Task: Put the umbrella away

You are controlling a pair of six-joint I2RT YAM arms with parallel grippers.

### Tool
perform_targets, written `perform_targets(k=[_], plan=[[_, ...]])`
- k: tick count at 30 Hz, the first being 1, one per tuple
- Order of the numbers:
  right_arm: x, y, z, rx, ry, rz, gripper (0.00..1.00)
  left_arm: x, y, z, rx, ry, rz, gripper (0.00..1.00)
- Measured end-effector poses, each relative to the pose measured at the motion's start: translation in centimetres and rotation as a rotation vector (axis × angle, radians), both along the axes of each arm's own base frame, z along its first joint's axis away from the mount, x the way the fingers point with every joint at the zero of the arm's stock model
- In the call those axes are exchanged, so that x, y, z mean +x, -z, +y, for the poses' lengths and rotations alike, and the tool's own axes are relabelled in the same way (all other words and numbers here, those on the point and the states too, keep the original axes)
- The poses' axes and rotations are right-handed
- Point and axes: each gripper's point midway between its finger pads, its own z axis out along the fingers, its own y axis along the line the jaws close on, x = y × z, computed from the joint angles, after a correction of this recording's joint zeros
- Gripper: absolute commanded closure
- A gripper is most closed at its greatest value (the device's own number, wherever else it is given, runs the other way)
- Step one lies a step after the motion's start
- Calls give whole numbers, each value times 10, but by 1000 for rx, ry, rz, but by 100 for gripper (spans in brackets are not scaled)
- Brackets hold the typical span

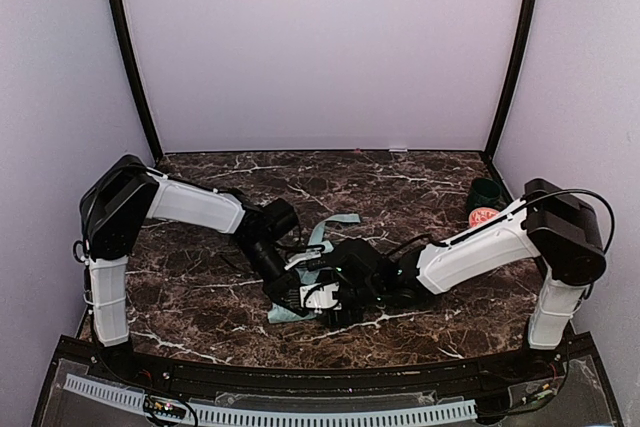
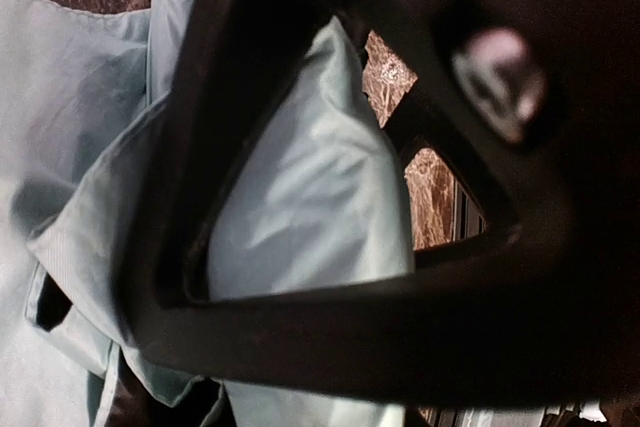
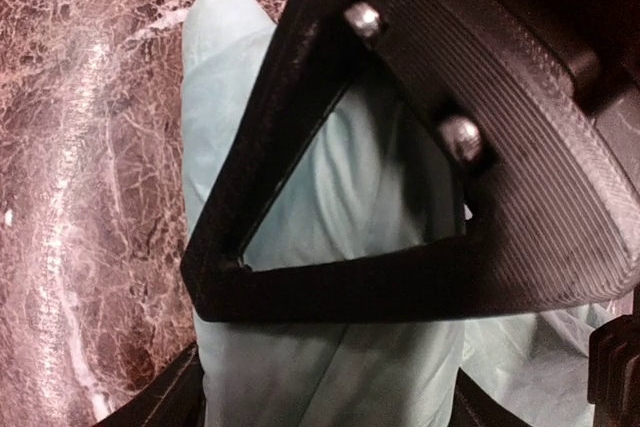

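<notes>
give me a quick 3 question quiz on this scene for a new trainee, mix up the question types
1. True or false: the pale mint-green folding fabric umbrella lies against the far edge of the dark brown marble table.
2. Multiple choice: the dark green round cup stands A) at the table's right side, close to the right arm; B) at the front left corner; C) on top of the umbrella.
3. Short answer: what sits right beside the cup, on its near side?

Key
1. False: it lies near the table's middle.
2. A
3. The small orange-and-white patterned bowl.
</notes>
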Motion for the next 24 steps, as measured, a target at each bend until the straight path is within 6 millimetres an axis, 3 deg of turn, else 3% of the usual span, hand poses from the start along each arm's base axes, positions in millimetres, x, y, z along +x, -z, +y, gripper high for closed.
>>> perform_targets(k=[2,4,7,13,18,24], plan=[[1,0,0,-4,7,-6,36,0,0,0,-2,-1,3,82],[1,0,-1,-7,9,-11,57,0,-1,0,-2,-2,4,81],[-2,1,-2,-13,9,6,72,0,0,1,3,-1,-1,71],[-6,-3,-2,-3,16,44,75,2,-2,0,10,-15,-10,43],[-10,-2,-3,-3,24,73,76,6,-4,3,-2,-45,-97,39],[-11,-1,-1,1,51,124,78,20,-12,17,-9,-126,-329,33]])
